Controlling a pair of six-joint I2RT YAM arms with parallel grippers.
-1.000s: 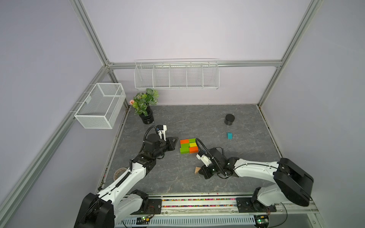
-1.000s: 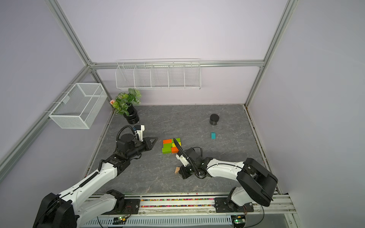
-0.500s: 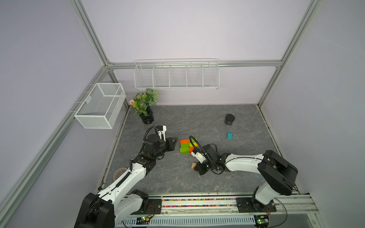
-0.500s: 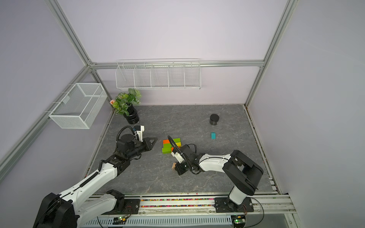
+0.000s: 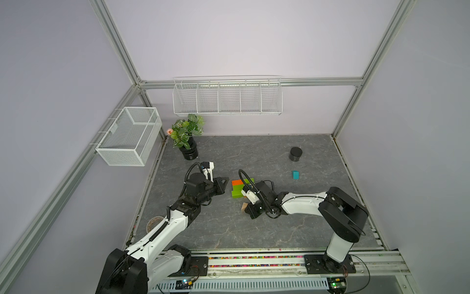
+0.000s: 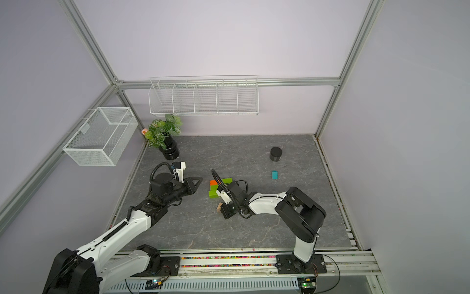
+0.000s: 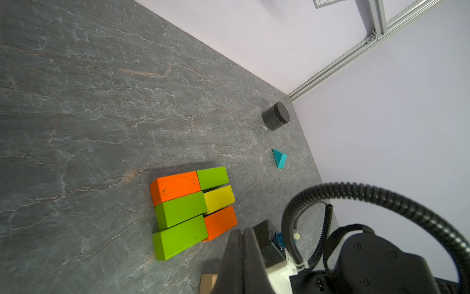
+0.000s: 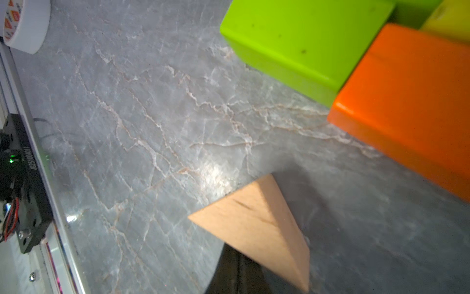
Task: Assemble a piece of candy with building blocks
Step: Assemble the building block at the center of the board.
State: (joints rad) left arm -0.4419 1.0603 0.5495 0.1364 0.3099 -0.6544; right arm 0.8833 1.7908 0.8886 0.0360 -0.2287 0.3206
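In both top views the brick rectangle of green, orange and yellow lies flat on the grey marbled tabletop, its near right part hidden under the right arm's wrist. The left gripper sits just beside the rectangle's orange end, its jaws closed to a point with nothing in them. The right gripper is low on the rectangle's robot-facing side, right against the tan triangular prism, which lies near the rectangle but apart from it. The teal triangular prism rests alone, well apart from the rectangle, with the black round jar beyond it. The left wrist view shows the rectangle whole: orange, green, green in one row of three, green, yellow, orange in the row beside it, with thin gaps in that second row. The left gripper has its fingers pressed flat together near the rectangle's orange corner. In the right wrist view the tan triangular prism lies on the tabletop at the tips of the right gripper, whose dark fingers meet with nothing between them. The prism is clear of the rectangle's green brick and orange brick, and a roll of tape lies far from the rectangle
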